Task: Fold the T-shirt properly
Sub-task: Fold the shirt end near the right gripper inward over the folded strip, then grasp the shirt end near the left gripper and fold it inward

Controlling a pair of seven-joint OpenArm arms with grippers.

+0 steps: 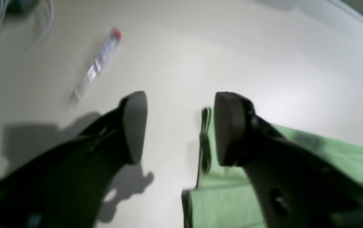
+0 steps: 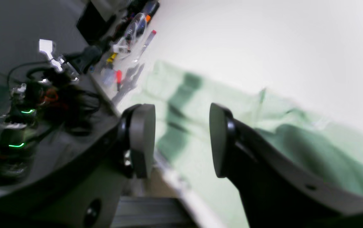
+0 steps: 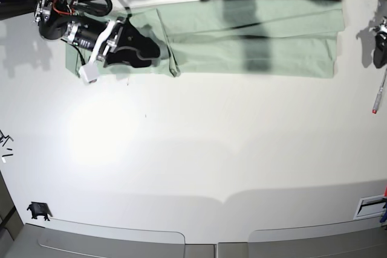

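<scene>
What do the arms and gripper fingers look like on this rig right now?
Both grippers are matte black: the left gripper and right gripper each carry two rounded, paddle-shaped pads on broad, thick fingers. In the base view the right arm shows black links, silver metal sections, red wiring and a small white block.

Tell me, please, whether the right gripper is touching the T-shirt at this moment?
Cannot tell. In the right wrist view the right gripper stands open with the T-shirt behind its jaws, but blur hides any gap. In the base view it overlaps the cloth.
</scene>
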